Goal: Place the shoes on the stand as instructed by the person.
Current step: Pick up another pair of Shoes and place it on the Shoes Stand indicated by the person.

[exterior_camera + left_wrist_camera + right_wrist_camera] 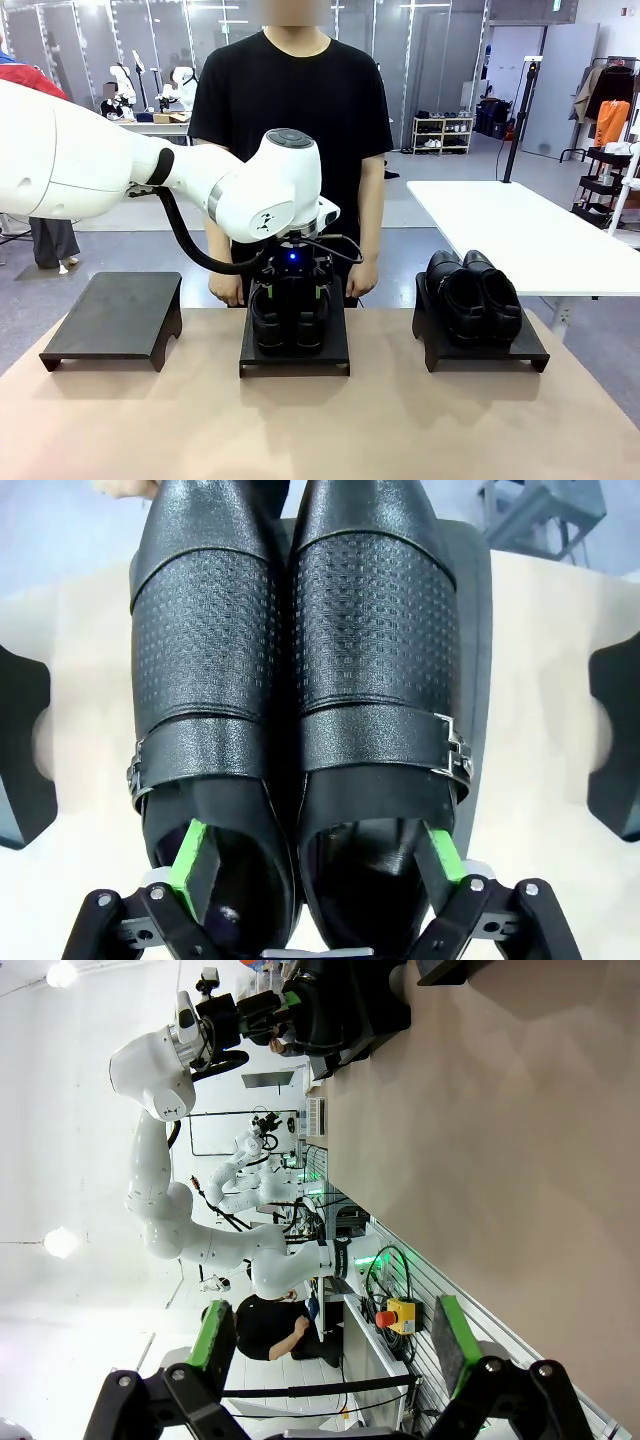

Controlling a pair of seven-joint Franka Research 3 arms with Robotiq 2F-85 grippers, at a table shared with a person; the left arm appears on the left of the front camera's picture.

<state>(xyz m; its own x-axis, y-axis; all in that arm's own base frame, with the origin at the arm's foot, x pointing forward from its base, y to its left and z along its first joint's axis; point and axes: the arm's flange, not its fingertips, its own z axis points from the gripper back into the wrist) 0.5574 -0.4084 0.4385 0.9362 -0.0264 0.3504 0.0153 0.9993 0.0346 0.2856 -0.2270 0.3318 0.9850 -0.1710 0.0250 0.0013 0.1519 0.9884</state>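
The buckle-strap pair of shoes (288,325) stands side by side on the middle black stand (295,358). My left gripper (292,300) hangs straight over their heels. In the left wrist view its fingers are spread wide, one green pad (192,852) inside each shoe's opening, with the pair's (375,630) inner walls between them. It is open. The plain pair (473,295) sits on the right stand (485,352). The person (300,100) stands behind the middle stand, hands (225,290) at the table's far edge. My right gripper (333,1345) is open on nothing, away from the stands.
A bare black stand (115,315) sits at the left of the tan table (320,430). A white table (520,230) stands behind at the right. The right wrist view sees the tabletop (500,1160) sideways, with my left arm (160,1060) far off.
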